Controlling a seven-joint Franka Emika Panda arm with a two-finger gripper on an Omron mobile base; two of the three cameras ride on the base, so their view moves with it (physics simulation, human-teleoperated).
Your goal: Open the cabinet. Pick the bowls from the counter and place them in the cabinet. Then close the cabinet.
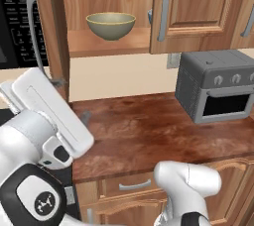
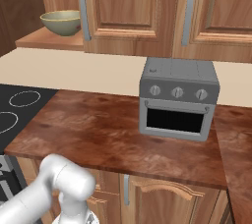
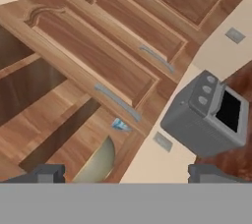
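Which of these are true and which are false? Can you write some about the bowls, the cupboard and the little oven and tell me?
1. The yellowish bowl sits on a shelf inside the cabinet. True.
2. Both cabinet doors are shut. False: the left door is swung open, so the shelf shows.
3. A grey toaster oven stands on the counter. True.
4. The gripper is holding a bowl. False: its jaws are open and empty.
5. The toaster oven has three round knobs. True.
6. A bowl is on the counter. False: the visible counter has no bowl on it.
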